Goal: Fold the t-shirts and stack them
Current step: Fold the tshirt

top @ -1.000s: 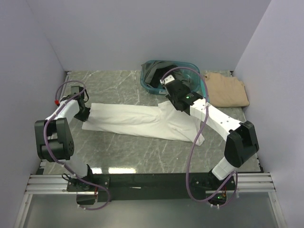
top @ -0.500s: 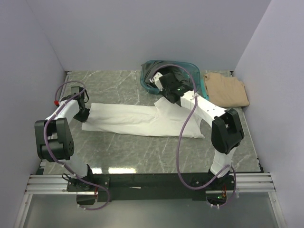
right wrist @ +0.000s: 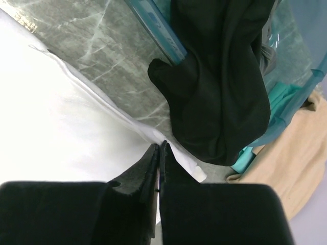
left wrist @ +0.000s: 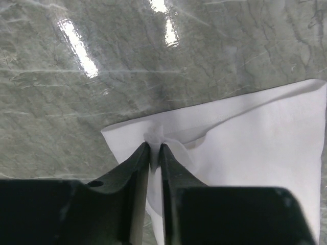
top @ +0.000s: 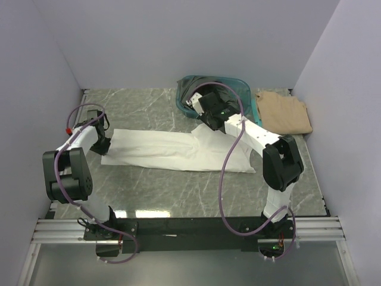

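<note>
The white t-shirt (top: pixel 172 152) lies flat as a long strip across the table's middle. My left gripper (top: pixel 106 143) sits at its left end. In the left wrist view that gripper (left wrist: pixel 155 148) has its jaws nearly together, pinching up a small tuft of the white cloth (left wrist: pixel 255 138). My right gripper (top: pixel 201 119) is at the shirt's far right corner, just in front of the basket. Seen from the right wrist, it (right wrist: pixel 161 145) is shut on the white hem (right wrist: pixel 102 97). A tan t-shirt (top: pixel 284 113) lies folded at the back right. A black t-shirt (right wrist: pixel 219 76) hangs over the basket's rim.
The teal plastic basket (top: pixel 238 83) stands at the back centre, with dark cloth (top: pixel 193 89) in it. Its rim (right wrist: pixel 153 23) is close to my right fingers. Grey walls close in the table on the left, back and right.
My right gripper has swung back and to the left toward the basket, carrying the shirt's right end with it, so that end now lies straighter. The left jaws have eased slightly.
</note>
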{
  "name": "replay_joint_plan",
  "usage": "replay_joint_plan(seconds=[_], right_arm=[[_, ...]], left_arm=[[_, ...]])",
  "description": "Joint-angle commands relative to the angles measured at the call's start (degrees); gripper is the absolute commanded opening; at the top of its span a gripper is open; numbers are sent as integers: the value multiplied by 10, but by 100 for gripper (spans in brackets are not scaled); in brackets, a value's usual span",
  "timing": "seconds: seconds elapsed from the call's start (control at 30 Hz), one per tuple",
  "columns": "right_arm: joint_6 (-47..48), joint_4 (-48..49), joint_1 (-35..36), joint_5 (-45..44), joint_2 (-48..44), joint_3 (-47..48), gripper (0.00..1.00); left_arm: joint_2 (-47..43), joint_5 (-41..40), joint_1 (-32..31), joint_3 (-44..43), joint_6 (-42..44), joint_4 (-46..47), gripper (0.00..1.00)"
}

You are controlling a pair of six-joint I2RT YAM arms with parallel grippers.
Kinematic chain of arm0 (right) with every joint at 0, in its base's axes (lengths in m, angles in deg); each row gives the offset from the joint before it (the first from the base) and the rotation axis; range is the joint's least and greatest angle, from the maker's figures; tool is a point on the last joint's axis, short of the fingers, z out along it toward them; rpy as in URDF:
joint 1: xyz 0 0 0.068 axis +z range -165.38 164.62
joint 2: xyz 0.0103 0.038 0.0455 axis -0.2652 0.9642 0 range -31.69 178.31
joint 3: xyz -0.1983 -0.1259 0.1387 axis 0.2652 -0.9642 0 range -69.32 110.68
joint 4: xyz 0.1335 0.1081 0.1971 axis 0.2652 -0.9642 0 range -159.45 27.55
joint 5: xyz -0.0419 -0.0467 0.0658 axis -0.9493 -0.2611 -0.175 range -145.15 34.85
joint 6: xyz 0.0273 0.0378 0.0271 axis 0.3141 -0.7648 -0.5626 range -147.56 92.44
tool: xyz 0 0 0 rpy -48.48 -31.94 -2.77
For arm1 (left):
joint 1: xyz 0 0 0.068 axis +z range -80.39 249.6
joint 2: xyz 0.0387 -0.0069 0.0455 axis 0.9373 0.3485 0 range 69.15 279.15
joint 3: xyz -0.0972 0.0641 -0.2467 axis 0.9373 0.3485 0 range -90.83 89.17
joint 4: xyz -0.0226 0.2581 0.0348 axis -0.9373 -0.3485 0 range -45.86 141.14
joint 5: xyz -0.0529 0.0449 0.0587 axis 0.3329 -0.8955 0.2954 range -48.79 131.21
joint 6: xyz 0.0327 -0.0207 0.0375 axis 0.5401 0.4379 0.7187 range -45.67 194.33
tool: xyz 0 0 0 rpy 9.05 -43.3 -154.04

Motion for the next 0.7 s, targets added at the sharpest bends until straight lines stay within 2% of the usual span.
replay_joint_plan(seconds=[0.0,0.03,0.1,0.13,0.2,0.23,0.27,0.3,0.33,0.47,0.6,0.67], right_arm=[[-8,23,-3,13,5,7,4],[-11,20,-4,10,8,12,9],[-22,13,-4,2,20,21,19],[-26,6,-3,-5,25,29,22],[-37,6,-2,-7,21,32,29],[-42,10,-2,-6,17,30,33],[-47,13,-2,-5,5,28,36],[-61,18,0,-5,-4,25,58],[-71,27,0,-7,-21,16,62],[-146,58,0,-20,-75,-22,65],[-270,76,-1,-36,-136,-79,70],[-338,71,-1,-42,-171,-117,71]], left_arm=[[-26,-8,3,5,9,5,22],[-30,-8,3,8,11,6,32],[-38,-12,3,9,12,5,42],[-45,-13,4,9,12,4,57],[-55,-15,4,9,15,2,74],[-65,-15,3,5,16,2,92],[-71,-14,3,3,16,2,99],[-76,-10,3,0,18,2,99],[-86,-8,4,-2,20,2,99],[-106,15,2,-12,28,14,99],[-116,46,-9,-21,38,36,99],[-113,57,-35,-31,43,52,99]])
